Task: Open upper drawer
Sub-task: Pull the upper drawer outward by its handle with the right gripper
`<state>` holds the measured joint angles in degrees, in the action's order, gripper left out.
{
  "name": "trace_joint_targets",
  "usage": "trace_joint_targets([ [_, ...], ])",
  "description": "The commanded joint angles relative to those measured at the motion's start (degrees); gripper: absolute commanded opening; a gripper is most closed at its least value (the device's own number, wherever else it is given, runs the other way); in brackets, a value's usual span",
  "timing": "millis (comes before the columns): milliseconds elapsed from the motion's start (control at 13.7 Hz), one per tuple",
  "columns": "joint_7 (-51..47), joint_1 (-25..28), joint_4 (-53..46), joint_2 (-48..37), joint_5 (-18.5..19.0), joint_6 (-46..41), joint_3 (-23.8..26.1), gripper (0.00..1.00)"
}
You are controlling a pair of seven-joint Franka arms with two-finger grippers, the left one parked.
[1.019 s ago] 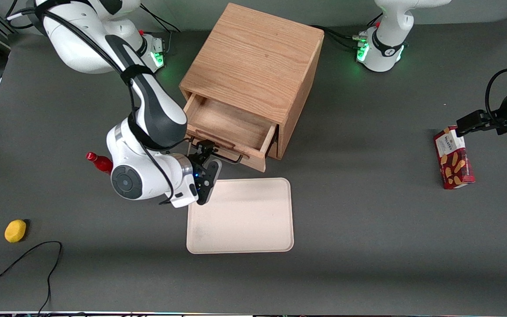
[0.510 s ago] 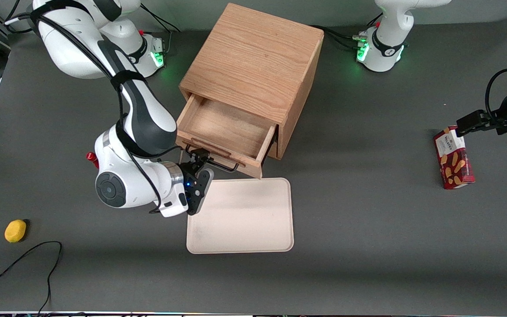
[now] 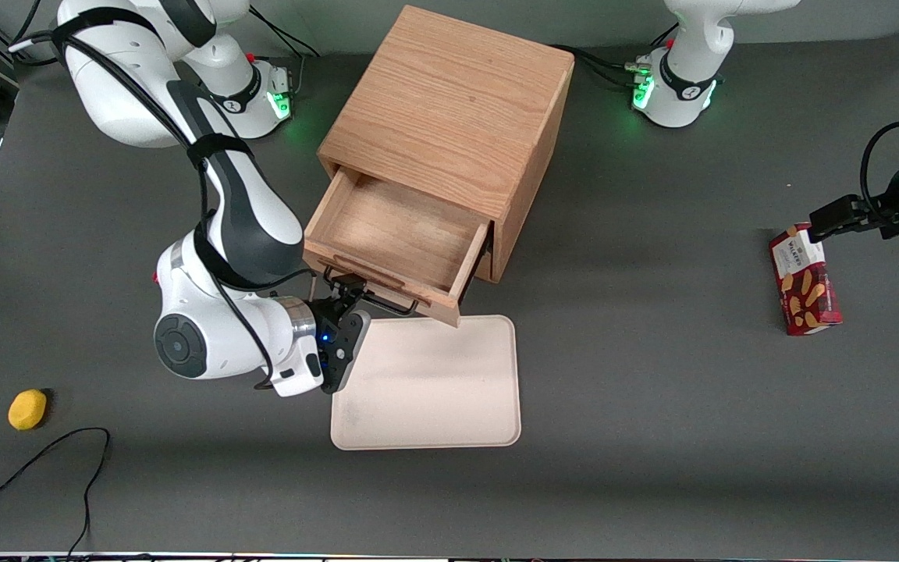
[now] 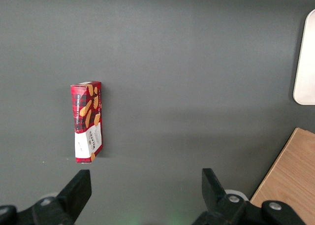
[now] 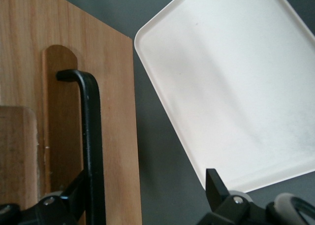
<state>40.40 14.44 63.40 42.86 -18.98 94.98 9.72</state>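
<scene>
The oak cabinet (image 3: 449, 101) stands at the middle of the table. Its upper drawer (image 3: 395, 234) is pulled well out and shows an empty wooden inside. The black wire handle (image 3: 375, 300) is on the drawer front, which faces the front camera. My right gripper (image 3: 348, 293) is at the handle, open. In the right wrist view the handle (image 5: 91, 136) runs along the drawer front (image 5: 115, 112). One finger sits against the handle bar, and the second finger (image 5: 215, 183) stands well apart over the table. The gripper (image 5: 145, 198) straddles the drawer front's edge. The lower drawer is hidden under the upper one.
A cream tray (image 3: 426, 382) lies just in front of the drawer, nearer the camera; it also shows in the right wrist view (image 5: 231, 87). A yellow fruit (image 3: 27, 409) and a black cable (image 3: 44, 468) lie toward the working arm's end. A red biscuit box (image 3: 803, 281) lies toward the parked arm's end.
The upper drawer has slid farther out of the cabinet toward the front camera. My gripper and arm have moved with the handle, nearer the camera and toward the working arm's end.
</scene>
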Motion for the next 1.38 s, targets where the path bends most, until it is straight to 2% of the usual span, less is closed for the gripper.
trace_joint_targets([
  [0,1.4,-0.5,-2.7,1.7,0.5,1.2,0.2,1.0],
  [1311,3.7,-3.5,-3.3,2.6,0.7,5.6,0.1,1.0],
])
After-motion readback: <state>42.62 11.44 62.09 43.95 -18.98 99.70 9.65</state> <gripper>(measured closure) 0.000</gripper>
